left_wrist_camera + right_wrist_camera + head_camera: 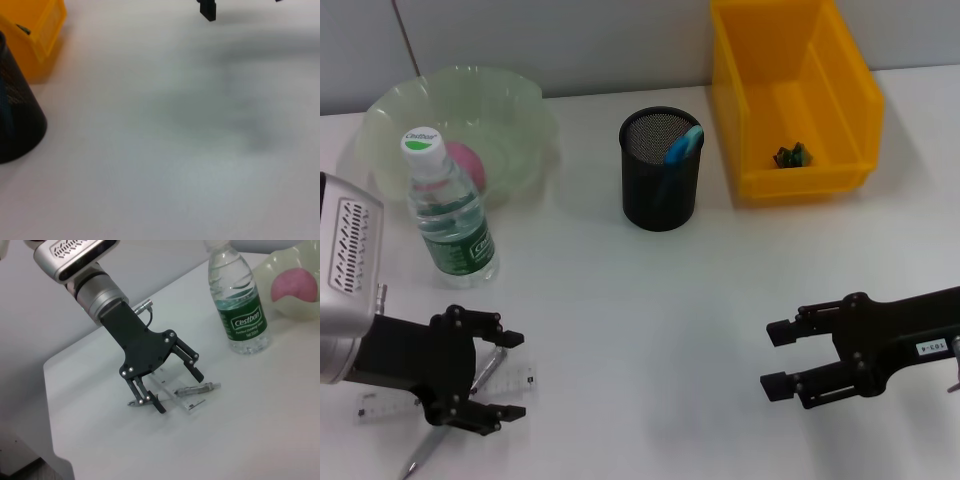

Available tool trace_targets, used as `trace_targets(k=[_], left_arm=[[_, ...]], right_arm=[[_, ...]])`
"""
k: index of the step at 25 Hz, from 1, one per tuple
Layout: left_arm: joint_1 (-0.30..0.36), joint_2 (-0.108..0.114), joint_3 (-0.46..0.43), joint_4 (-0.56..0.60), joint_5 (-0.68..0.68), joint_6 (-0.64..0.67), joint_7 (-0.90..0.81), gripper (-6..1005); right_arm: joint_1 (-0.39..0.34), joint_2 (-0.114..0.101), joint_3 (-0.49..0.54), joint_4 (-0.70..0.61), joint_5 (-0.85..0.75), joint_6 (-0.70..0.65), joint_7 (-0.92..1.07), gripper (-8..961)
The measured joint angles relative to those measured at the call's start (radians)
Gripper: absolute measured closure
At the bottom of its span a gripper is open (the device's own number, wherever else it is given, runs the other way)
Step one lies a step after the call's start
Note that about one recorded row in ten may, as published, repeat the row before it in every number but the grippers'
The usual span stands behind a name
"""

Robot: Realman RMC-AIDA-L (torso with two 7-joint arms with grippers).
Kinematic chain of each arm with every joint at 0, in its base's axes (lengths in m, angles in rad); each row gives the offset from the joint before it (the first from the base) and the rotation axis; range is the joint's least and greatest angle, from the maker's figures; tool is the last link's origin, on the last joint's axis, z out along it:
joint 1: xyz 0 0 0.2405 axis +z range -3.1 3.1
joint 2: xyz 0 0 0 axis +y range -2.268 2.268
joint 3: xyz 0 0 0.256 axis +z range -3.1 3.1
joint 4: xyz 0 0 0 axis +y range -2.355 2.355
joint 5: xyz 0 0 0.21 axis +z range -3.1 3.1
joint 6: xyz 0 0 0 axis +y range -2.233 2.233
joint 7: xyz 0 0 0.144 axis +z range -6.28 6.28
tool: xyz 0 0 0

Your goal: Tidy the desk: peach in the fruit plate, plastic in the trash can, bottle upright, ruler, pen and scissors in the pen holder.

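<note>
My left gripper (506, 376) stands open low over the desk (650, 320), straddling the clear ruler (525, 381) and the silver pen (424, 451), which lie crossed. The right wrist view shows the same left gripper (180, 392) with the pen (198, 388) and ruler (191, 404) between its fingers. The bottle (450, 210) stands upright beside the fruit plate (525, 105), which holds the peach (468, 160). The scissors (684, 146) stick out of the pen holder (662, 180). A bit of green plastic (792, 156) lies in the trash can (840, 80). My right gripper (780, 358) hovers open at the right, holding nothing.
The left wrist view shows the pen holder (15, 125) and a corner of the trash can (40, 35) at one side. Bare tabletop lies beyond them, with one of the right gripper's fingers (207, 10) at the far edge.
</note>
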Motion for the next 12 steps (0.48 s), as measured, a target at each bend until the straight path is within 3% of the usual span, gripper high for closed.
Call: trace_targets(k=[12], left_arm=[[-0.038,-0.001,0.006,-0.044,0.022,-0.028,0.014,200]], right_arm=[[0.001,-0.001,-0.009,0.023,-0.013,0.013,0.0,172]])
